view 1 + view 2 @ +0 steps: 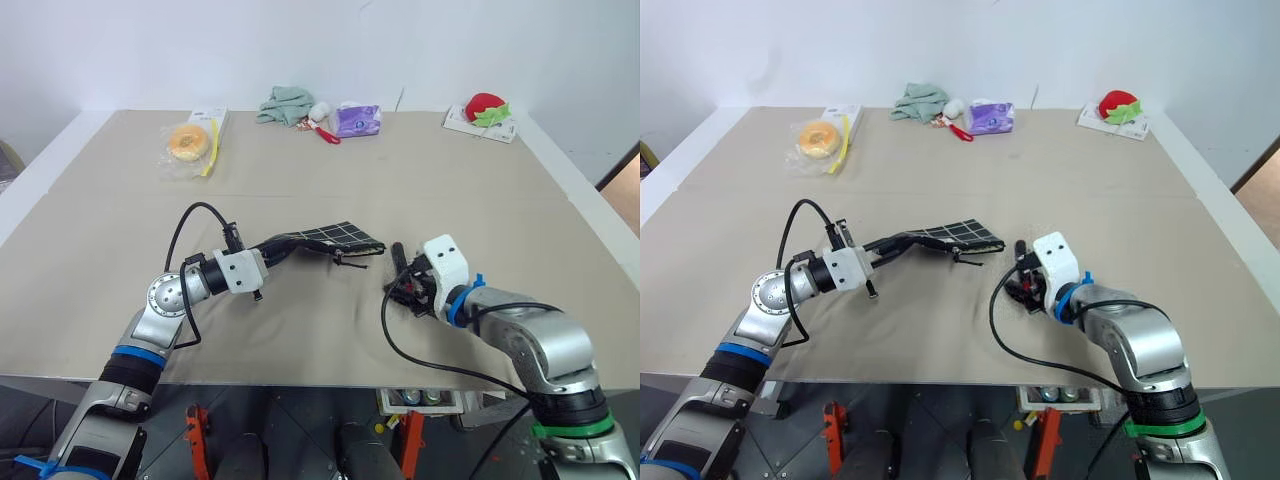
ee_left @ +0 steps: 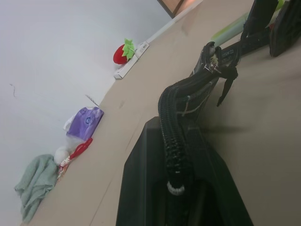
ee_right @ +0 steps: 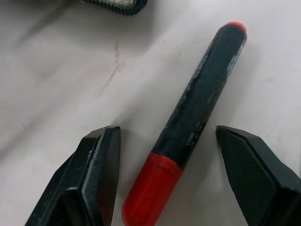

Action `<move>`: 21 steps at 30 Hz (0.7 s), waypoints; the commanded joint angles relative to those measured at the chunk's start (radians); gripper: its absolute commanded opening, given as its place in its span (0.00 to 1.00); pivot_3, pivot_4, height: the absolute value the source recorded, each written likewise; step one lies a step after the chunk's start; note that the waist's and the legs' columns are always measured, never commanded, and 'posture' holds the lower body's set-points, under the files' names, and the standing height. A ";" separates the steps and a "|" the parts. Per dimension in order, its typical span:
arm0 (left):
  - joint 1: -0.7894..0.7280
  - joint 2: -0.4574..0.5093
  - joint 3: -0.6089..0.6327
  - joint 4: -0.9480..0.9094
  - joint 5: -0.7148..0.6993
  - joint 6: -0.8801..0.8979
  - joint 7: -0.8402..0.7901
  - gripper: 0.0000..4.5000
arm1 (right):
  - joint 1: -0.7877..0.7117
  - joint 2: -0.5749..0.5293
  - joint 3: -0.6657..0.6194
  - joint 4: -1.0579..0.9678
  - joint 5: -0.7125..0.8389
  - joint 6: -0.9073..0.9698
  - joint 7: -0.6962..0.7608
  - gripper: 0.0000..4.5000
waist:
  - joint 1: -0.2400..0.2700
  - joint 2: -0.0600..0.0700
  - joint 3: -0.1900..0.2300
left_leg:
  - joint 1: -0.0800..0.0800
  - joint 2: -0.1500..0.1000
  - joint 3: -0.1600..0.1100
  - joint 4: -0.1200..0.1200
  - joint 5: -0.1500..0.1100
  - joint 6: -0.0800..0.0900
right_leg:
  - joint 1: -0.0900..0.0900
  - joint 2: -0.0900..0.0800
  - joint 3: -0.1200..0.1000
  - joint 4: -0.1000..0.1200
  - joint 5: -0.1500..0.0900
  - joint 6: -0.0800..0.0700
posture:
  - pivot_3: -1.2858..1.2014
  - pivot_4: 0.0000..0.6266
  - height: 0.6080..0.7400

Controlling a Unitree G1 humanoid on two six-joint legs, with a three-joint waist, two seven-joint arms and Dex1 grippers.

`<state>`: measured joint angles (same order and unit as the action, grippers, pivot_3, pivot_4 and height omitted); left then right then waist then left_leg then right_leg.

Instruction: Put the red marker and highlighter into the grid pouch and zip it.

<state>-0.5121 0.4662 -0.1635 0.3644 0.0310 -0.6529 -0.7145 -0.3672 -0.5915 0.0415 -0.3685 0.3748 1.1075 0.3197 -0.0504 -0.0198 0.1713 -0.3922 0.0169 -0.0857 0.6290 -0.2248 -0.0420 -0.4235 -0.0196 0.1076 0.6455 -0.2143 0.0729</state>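
Stock as I see it from my station: marker (image 3: 197, 113), plastic, black barrel scuffed with whitish wear, red cap smooth with a slight sheen. Pouch (image 1: 325, 238), black woven cloth with thin white grid lines, its edge a coarse ribbed zip tape, with a small glinting metal piece at the pull. Right gripper (image 3: 167, 176), fingers (image 3: 94, 174) of matt black plastic, inner pads finely textured. Table (image 1: 300, 160), matt beige sheet, lightly stained and creased. Rag (image 1: 283, 104), soft pale-green cloth. Strawberry toy (image 1: 486, 107), plush red fabric. Doughnut (image 1: 189, 141), in clear glossy plastic wrap.
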 commanded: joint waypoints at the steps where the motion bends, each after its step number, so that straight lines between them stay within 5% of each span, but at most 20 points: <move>1: -0.004 0.002 0.007 -0.022 -0.013 -0.004 0.001 0.00 | -0.011 -0.031 0.029 -0.011 -0.054 0.027 -0.021 0.73 | 0.001 0.000 0.000 | 0.000 0.000 0.000 0.000 0.000 0.000 | 0.000 0.000 0.000 0.000 0.000 0.000 | 0.52 0.24 0.99; 7: -0.003 0.001 0.008 -0.024 -0.013 -0.002 0.002 0.00 | -0.025 -0.054 -0.024 0.008 -0.069 -0.113 0.035 0.28 | 0.002 0.000 0.000 | 0.000 0.000 0.000 0.002 0.000 0.000 | 0.001 0.000 0.000 0.000 0.000 0.000 | 0.52 0.24 0.99; 8: -0.003 0.000 0.008 -0.023 -0.013 -0.001 0.002 0.00 | -0.027 -0.082 -0.031 0.009 -0.078 -0.180 0.070 0.13 | 0.002 0.000 0.000 | 0.000 -0.001 0.000 0.003 0.000 0.000 | 0.001 -0.001 0.000 0.000 0.000 0.000 | 0.52 0.24 0.99; 15: -0.010 -0.002 0.004 -0.012 -0.013 -0.006 -0.006 0.00 | 0.035 -0.310 -0.056 0.002 -0.086 -0.546 0.414 0.12 | 0.002 0.000 0.002 | -0.001 -0.002 0.001 0.002 -0.001 0.001 | 0.001 -0.002 0.000 -0.001 -0.001 0.002 | 0.52 0.24 0.99; 21: -0.017 -0.003 0.007 -0.003 -0.012 -0.011 -0.010 0.00 | 0.081 -0.386 -0.033 -0.015 -0.099 -0.587 0.535 0.11 | 0.000 -0.001 0.003 | 0.000 -0.002 0.002 0.002 -0.001 0.001 | 0.001 -0.003 0.000 -0.001 -0.001 0.002 | 0.52 0.24 0.99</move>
<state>-0.5125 0.4577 -0.1647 0.3748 0.0307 -0.6499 -0.7268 -0.2799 -0.9590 0.0128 -0.3462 0.2861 0.5408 0.8390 -0.0508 -0.0204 0.1739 -0.3923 0.0154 -0.0834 0.6309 -0.2256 -0.0406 -0.4225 -0.0222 0.1075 0.6447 -0.2151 0.0746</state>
